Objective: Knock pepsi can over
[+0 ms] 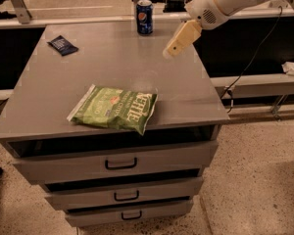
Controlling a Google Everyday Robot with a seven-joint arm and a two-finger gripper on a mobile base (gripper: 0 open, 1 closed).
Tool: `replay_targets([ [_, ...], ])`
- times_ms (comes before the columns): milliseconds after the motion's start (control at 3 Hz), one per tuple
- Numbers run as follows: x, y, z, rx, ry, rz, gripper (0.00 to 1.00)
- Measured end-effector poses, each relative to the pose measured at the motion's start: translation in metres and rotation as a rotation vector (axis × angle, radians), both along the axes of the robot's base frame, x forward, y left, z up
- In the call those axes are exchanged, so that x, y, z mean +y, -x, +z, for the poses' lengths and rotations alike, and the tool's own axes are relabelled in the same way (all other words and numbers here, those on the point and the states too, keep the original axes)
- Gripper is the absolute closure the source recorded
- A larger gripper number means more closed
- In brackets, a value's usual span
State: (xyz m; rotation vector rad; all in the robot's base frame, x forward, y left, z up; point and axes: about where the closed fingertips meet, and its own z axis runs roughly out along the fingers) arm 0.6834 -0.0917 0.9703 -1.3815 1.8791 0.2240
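Observation:
The pepsi can [144, 17] stands upright at the far edge of the grey cabinet top [108, 67], dark blue with a silver rim and round logo. My gripper [172, 49] hangs from the white arm above the right part of the top, to the right of the can and nearer to me. It is apart from the can and holds nothing.
A green chip bag [115, 108] lies flat near the front edge. A flat dark blue packet [62, 45] lies at the far left. Drawers [120, 163] face me below. A cable and a bench stand to the right.

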Motion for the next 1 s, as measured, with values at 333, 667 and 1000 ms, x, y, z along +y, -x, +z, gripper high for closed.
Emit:
replay_targets([
  [333, 0.005, -0.027, -0.029, 0.008, -0.106, -0.106, 0.00],
  [667, 0.011, -0.068, -0.041, -0.038, -0.225, -0.191, 0.00],
  [1000, 0.036, -0.116, -0.052, -0.078, -0.342, -0.206, 0.00],
])
